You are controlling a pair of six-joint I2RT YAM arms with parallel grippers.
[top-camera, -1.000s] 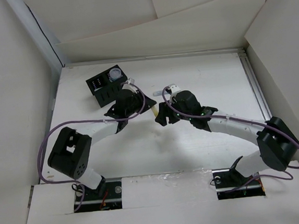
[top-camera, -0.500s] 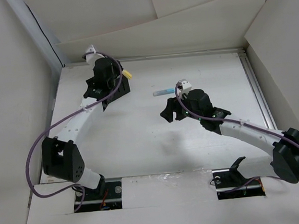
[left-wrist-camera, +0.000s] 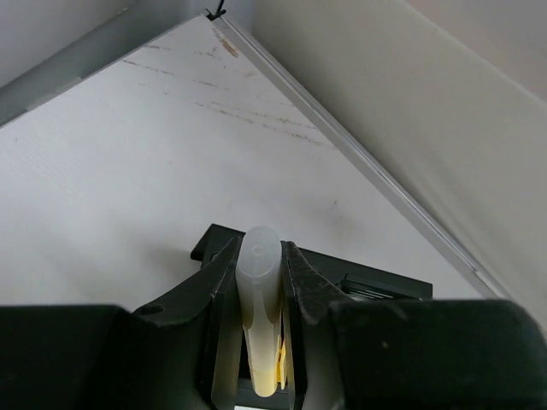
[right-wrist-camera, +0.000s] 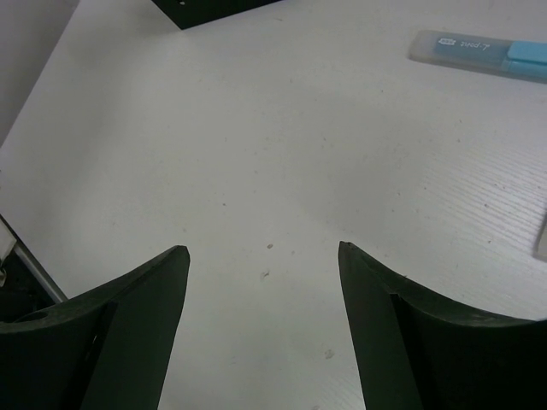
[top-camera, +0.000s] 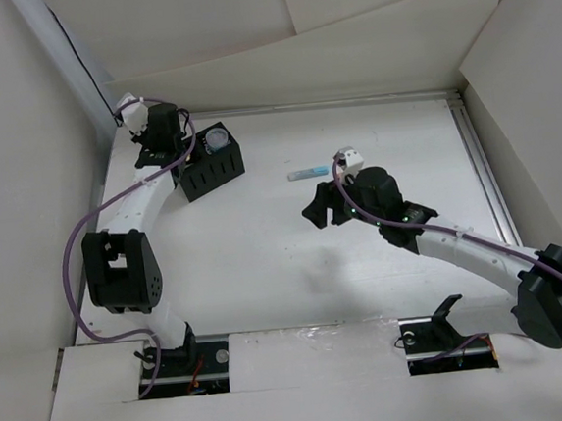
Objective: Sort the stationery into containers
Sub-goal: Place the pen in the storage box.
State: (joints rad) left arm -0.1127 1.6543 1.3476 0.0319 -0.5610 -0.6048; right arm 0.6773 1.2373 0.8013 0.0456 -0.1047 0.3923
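Note:
The black organizer box point(top-camera: 214, 169) stands at the far left of the table, with the round white cylinder with a blue-patterned top point(top-camera: 217, 138) in it. My left gripper point(top-camera: 169, 146) hovers at the box's left end, shut on a pale yellow stick point(left-wrist-camera: 259, 286). Part of the box point(left-wrist-camera: 376, 282) shows just beneath the jaws. A light blue stick point(top-camera: 307, 172) lies flat on the table mid-back and also shows in the right wrist view point(right-wrist-camera: 487, 53). My right gripper point(top-camera: 321, 212) is open and empty, well above bare table point(right-wrist-camera: 263, 252), near the blue stick.
White walls close in the table on the left, back and right; the left gripper is close to the far-left corner point(left-wrist-camera: 214, 15). A metal rail point(top-camera: 479, 164) runs along the right edge. A corner of the box point(right-wrist-camera: 214, 8) shows at the top of the right wrist view.
My left arm has swung from the table's middle to the box at the far left, carrying the yellow stick. My right gripper rose slightly.

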